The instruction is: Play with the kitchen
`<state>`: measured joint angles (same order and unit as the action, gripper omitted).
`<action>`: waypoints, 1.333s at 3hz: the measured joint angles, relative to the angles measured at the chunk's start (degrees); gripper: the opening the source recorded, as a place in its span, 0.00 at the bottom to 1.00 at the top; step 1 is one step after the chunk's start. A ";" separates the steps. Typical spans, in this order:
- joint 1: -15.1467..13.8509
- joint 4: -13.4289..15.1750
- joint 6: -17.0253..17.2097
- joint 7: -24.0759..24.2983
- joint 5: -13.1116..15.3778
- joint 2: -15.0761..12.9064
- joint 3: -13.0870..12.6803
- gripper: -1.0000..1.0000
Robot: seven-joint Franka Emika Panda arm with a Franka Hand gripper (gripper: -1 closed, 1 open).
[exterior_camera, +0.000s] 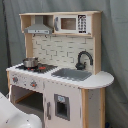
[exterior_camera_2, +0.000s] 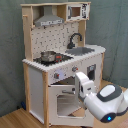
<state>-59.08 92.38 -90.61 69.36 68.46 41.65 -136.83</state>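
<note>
The kitchen (exterior_camera: 65,50) (exterior_camera_2: 60,45) is a toy of white panels and light wood, seen in both exterior views. A small pot (exterior_camera: 30,62) (exterior_camera_2: 48,56) sits on the hob, beside the grey sink (exterior_camera: 72,74) (exterior_camera_2: 82,50) and black faucet (exterior_camera: 84,59) (exterior_camera_2: 75,39). In the second exterior view the windowed oven door (exterior_camera_2: 65,102) hangs open below the knobs (exterior_camera_2: 64,74). My gripper (exterior_camera_2: 80,81) is at the door's upper right corner, just under the knob panel. In the first exterior view only my white arm (exterior_camera: 12,115) shows, at the bottom left.
A hood (exterior_camera: 37,27) and a toy microwave (exterior_camera: 72,23) top the kitchen. A second windowed door (exterior_camera: 61,106) under the sink is closed. Grey curtain (exterior_camera_2: 112,25) hangs behind, and the floor is wood (exterior_camera_2: 15,117). My bulky arm (exterior_camera_2: 107,100) fills the second exterior view's lower right.
</note>
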 joint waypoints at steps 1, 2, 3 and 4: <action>0.57 0.38 3.00 -4.04 0.00 -2.86 1.07 1.00; 1.21 0.93 6.90 -9.31 0.00 -6.80 1.39 1.00; 1.98 2.18 9.94 -13.58 -0.13 -10.56 1.37 1.00; 3.12 4.54 12.98 -17.40 -0.56 -14.96 1.27 1.00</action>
<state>-55.97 96.92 -77.63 51.96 67.91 26.69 -135.56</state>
